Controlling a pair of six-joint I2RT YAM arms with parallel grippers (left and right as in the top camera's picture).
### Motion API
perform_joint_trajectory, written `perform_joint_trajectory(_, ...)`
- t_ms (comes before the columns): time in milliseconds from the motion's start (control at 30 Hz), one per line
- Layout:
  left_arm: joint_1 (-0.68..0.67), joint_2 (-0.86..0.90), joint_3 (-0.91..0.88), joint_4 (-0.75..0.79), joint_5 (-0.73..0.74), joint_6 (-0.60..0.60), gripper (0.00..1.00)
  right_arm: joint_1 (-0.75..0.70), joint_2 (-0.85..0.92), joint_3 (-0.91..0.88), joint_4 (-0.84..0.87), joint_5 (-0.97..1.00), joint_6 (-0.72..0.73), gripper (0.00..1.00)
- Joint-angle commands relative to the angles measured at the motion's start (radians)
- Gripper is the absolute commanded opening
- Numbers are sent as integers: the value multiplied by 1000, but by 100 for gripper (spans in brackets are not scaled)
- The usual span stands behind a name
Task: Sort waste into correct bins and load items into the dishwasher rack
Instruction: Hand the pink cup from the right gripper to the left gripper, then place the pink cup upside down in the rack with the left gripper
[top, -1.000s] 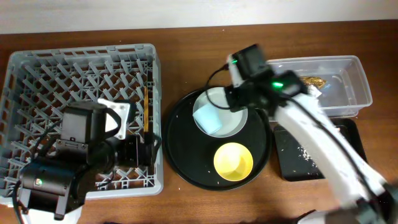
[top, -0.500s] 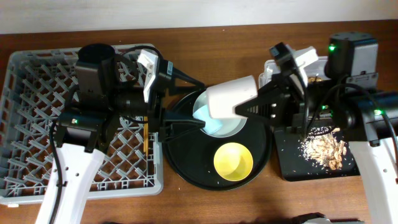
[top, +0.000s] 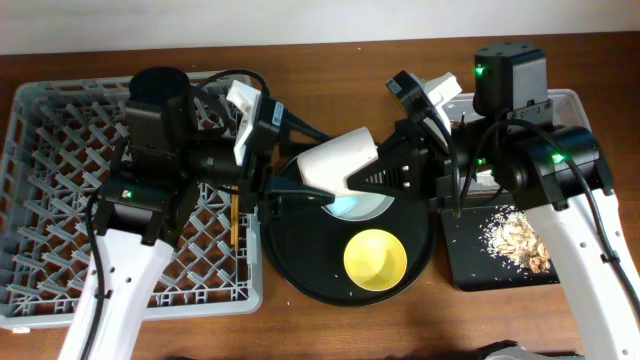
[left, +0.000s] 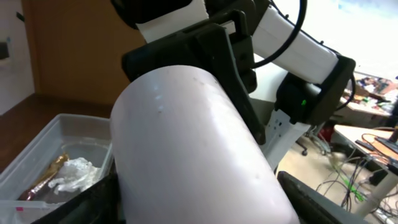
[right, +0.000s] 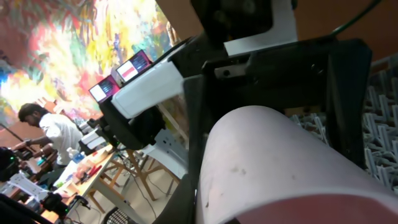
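The pink cup hangs sideways in the air above the round black tray. My right gripper is shut on its open end. My left gripper is open, one finger on each side of the cup's base; the cup fills the left wrist view. Below lie the pale plate with the light blue cup mostly hidden, and the yellow bowl. Chopsticks lie in the grey rack. Food scraps lie in the black rectangular tray.
The clear tub stands at the back right, mostly behind my right arm. In the left wrist view it holds the white napkin and the foil wrapper.
My right gripper has carried the pink cup left, so it now sits between the open left fingers. A second ago both arms were elsewhere and the pink cup was out of sight.
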Motion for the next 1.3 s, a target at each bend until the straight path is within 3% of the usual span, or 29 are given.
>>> perform_joint_trajectory(0,-16,-8,11,1,6,-1,63,1,16,7,9,24,-11,4)
perform_joint_trajectory(133,-14,-8,11,1,-3,-5,57,1,14,7,10,-9,-11,8)
perform_joint_trajectory(167,-5,-8,11,1,-3,-14,56,0,13,8,10,-9,-11,25)
perform_joint_trajectory(200,18,-8,11,1,-2,-40,56,-7,13,11,11,-9,-11,34)
perform_joint_trajectory(367,202,-8,11,-68,-7,-89,52,-134,-19,29,60,-9,69,58)
perform_joint_trajectory(400,245,-8,11,-105,-38,-89,52,-172,-23,29,56,-9,69,59)
perform_joint_trajectory(467,347,-8,11,-258,-275,-89,50,-254,-23,29,22,-3,72,59)
perform_joint_trajectory(533,399,-8,11,-428,-711,-91,50,-312,-23,29,-61,98,72,59)
perform_joint_trajectory(633,399,3,11,-499,-1203,-188,50,-322,-23,29,-188,439,71,59)
perform_joint_trajectory(700,399,42,11,-489,-1302,-201,49,-321,-23,28,-245,596,68,58)
perform_joint_trajectory(933,399,383,11,-349,-1352,-223,49,-321,-23,28,-293,665,64,58)
perform_joint_trajectory(1100,397,433,11,-282,-1239,-223,49,-321,-23,26,-307,665,64,58)
perform_joint_trajectory(1200,389,444,11,-283,-1243,-223,50,-321,-23,26,-307,665,64,58)
perform_joint_trajectory(1267,381,444,11,-278,-1239,-223,80,-321,-23,26,-316,665,64,58)
